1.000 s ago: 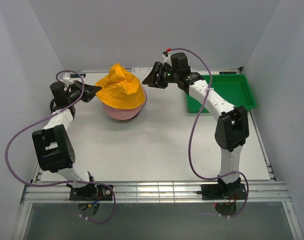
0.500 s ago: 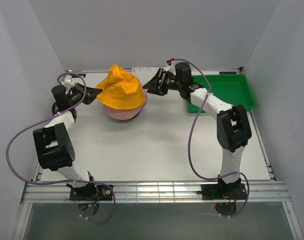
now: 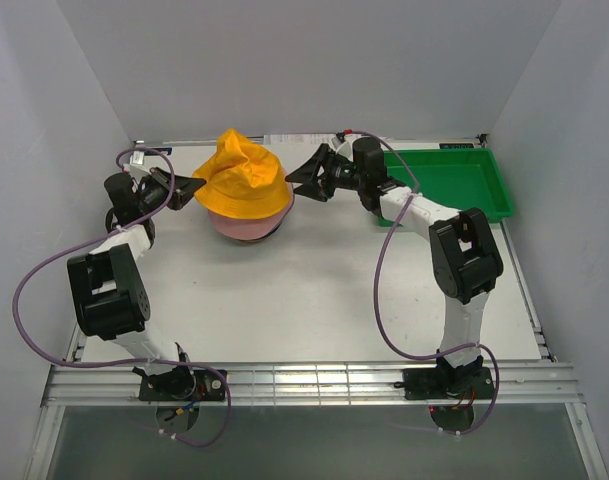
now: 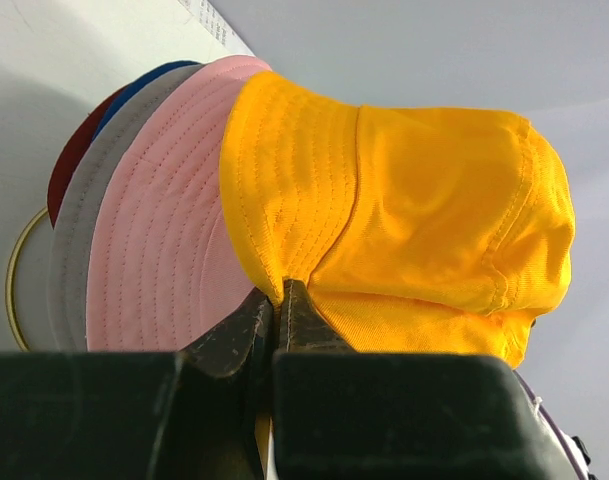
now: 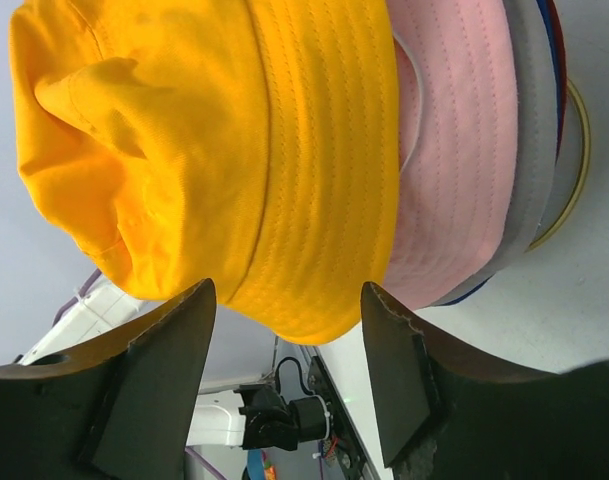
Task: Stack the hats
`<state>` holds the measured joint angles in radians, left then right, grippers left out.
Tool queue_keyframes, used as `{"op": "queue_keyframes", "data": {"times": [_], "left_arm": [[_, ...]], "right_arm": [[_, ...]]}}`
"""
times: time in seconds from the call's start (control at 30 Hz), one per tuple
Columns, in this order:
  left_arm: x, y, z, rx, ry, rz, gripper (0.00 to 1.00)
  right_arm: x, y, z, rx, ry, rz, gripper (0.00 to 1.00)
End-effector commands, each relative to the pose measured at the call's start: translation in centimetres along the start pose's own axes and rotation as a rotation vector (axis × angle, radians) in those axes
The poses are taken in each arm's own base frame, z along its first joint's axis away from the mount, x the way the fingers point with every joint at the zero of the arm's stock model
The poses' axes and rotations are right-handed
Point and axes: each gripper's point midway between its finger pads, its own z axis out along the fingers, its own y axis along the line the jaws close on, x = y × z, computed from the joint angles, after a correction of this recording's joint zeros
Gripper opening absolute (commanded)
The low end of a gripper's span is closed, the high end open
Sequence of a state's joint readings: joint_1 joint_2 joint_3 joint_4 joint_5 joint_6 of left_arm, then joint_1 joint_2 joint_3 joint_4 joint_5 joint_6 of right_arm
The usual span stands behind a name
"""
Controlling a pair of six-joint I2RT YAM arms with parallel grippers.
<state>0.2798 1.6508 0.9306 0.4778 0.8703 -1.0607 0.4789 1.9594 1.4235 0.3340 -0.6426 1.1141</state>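
Observation:
The hats sit in one stack at the back of the table. The yellow-orange hat [image 3: 246, 178] is on top, with the pink hat [image 3: 249, 226] under it. The left wrist view shows the yellow-orange hat [image 4: 404, 220], the pink [image 4: 164, 230], grey [image 4: 79, 220], blue [image 4: 144, 80] and dark red [image 4: 69, 165] brims. My left gripper [image 3: 196, 183] is shut on the yellow-orange hat's left brim [image 4: 281, 290]. My right gripper [image 3: 300, 174] is open at the stack's right side, and the yellow-orange brim [image 5: 314, 230] lies just ahead of its fingertips [image 5: 199, 300].
A green plastic tray [image 3: 454, 185] stands at the back right, beside the right arm. A thin wire ring [image 4: 14, 270] lies under the stack; it also shows in the right wrist view [image 5: 581, 150]. White walls close in the table on three sides.
My right gripper has come down, closer to the stack's right brim. The left gripper keeps its hold and has barely moved.

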Motion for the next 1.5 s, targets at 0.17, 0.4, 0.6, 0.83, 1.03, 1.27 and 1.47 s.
{"op": "queue_keyframes", "data": {"times": [0.17, 0.4, 0.6, 0.83, 1.03, 1.27, 1.47], "left_arm": [[0.0, 1.0, -0.2, -0.001, -0.002, 0.007, 0.00], [0.1, 1.0, -0.2, 0.006, 0.002, 0.006, 0.00], [0.2, 0.9, -0.2, 0.010, 0.004, 0.007, 0.00], [0.3, 1.0, -0.2, 0.011, 0.007, 0.004, 0.00], [0.4, 0.9, -0.3, 0.012, 0.009, 0.005, 0.00], [0.5, 1.2, -0.4, 0.010, 0.016, 0.004, 0.00], [0.4, 1.0, -0.4, 0.016, 0.016, 0.006, 0.00]], "right_arm": [[0.0, -0.3, 0.0, -0.066, -0.034, 0.066, 0.66], [0.5, -0.5, 0.7, -0.091, -0.038, 0.103, 0.69], [0.9, -0.1, 1.6, -0.118, -0.034, 0.148, 0.69], [1.3, -0.3, 1.9, -0.138, -0.036, 0.194, 0.69], [1.4, 0.1, 2.1, -0.173, -0.044, 0.231, 0.68], [1.8, -1.0, 2.0, -0.158, -0.048, 0.245, 0.37], [2.0, -2.1, 2.1, -0.134, -0.043, 0.238, 0.12]]}}
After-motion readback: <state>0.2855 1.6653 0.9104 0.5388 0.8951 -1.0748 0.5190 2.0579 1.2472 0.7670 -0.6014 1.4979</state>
